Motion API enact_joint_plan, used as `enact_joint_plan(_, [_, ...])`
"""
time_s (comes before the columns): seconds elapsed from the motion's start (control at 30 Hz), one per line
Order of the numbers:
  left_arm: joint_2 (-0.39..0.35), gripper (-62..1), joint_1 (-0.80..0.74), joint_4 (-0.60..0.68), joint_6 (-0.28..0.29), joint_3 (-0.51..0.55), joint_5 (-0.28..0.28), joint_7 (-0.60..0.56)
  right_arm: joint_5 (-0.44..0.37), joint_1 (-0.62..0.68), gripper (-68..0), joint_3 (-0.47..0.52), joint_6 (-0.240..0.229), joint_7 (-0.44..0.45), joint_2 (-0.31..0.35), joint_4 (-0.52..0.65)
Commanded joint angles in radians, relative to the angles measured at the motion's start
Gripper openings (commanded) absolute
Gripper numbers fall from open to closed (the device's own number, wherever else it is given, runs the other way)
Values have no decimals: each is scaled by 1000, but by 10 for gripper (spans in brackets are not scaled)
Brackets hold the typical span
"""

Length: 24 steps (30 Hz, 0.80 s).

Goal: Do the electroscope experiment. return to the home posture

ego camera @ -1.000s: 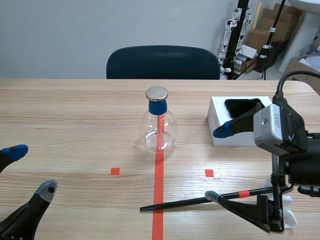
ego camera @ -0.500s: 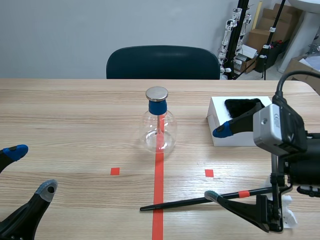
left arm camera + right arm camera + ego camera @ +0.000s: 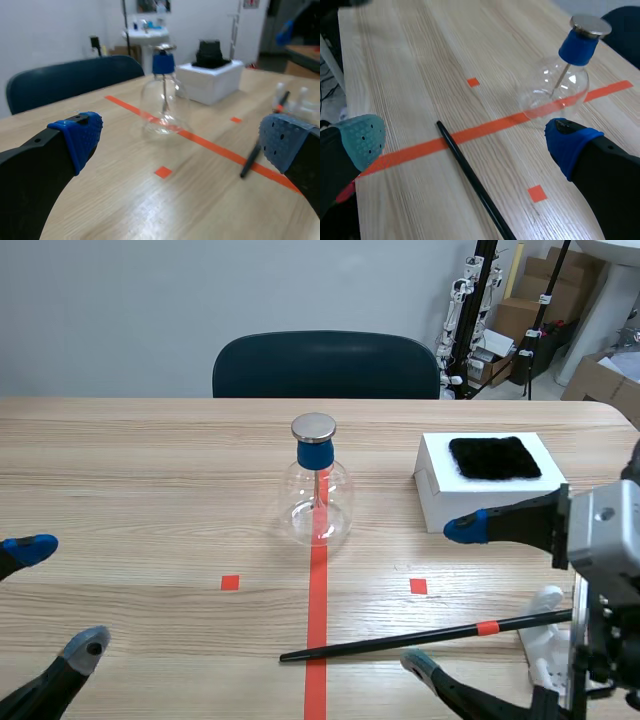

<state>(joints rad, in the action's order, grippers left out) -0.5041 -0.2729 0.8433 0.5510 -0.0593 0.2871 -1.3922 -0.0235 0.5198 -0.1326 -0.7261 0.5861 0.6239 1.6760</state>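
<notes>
The electroscope, a clear flask [image 3: 318, 502] with a blue neck and a metal cap, stands on the red tape line at mid-table. A black rod [image 3: 420, 638] with an orange-red band lies in front of it, its right end by my right arm. My right gripper [image 3: 443, 597] is open at the near right, one finger on each side of the rod without touching it. My left gripper [image 3: 57, 598] is open and empty at the near left. The left wrist view shows the flask [image 3: 164, 107] ahead of the left gripper [image 3: 181, 142]. In the right wrist view the rod [image 3: 472, 177] lies under the right gripper [image 3: 465, 141], with the flask [image 3: 555, 85] beyond.
A white box [image 3: 440, 490] with a black fur cloth [image 3: 494, 457] on top sits right of the flask. A small white stand [image 3: 548, 612] is at the rod's right end. A dark chair [image 3: 325, 365] stands behind the table's far edge.
My right arm has drawn back toward the near right, uncovering the white box and cloth. Its lower finger has left the rod. My left gripper has shifted slightly.
</notes>
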Motion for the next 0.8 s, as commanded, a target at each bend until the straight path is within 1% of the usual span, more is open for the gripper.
enact_joint_plan(0.0, [-26, 14, -52, 85, -2, 5, -24, 59, -14, 16, 4, 38, 0, 16, -5, 55])
enact_joint_plan(0.07, [-45, 14, -109, 162, -2, 6, -74, 151, -14, 51, 4, 75, 0, 16, -18, 94])
enact_joint_plan(0.13, [-61, 14, -185, 248, -3, 17, -152, 240, -14, 86, 4, 112, 0, 15, -24, 137])
enact_joint_plan(0.17, [-66, 14, -222, 288, -8, 23, -188, 265, -14, 98, 4, 123, 0, 13, -24, 154])
enact_joint_plan(0.23, [-72, 14, -298, 366, -40, 38, -247, 294, -14, 119, 4, 149, 0, -2, -24, 192])
enact_joint_plan(0.33, [-86, 14, -411, 491, -116, 45, -310, 321, -14, 145, 4, 186, 0, -55, -26, 248])
enact_joint_plan(0.47, [-105, 14, -537, 645, -209, 45, -362, 386, -14, 168, 4, 221, 0, -145, -48, 302])
enact_joint_plan(0.57, [-119, 14, -605, 727, -266, 45, -405, 400, -15, 178, 4, 234, 0, -162, -66, 314])
enact_joint_plan(0.6, [-125, 14, -622, 745, -281, 45, -414, 400, -15, 182, 4, 238, 0, -163, -71, 315])
enact_joint_plan(0.63, [-131, 14, -632, 758, -281, 45, -419, 401, -15, 186, 4, 239, 0, -162, -70, 315])
enact_joint_plan(0.77, [-130, 14, -659, 771, -307, 45, -421, 408, -15, 216, 4, 248, 0, -162, -70, 315])
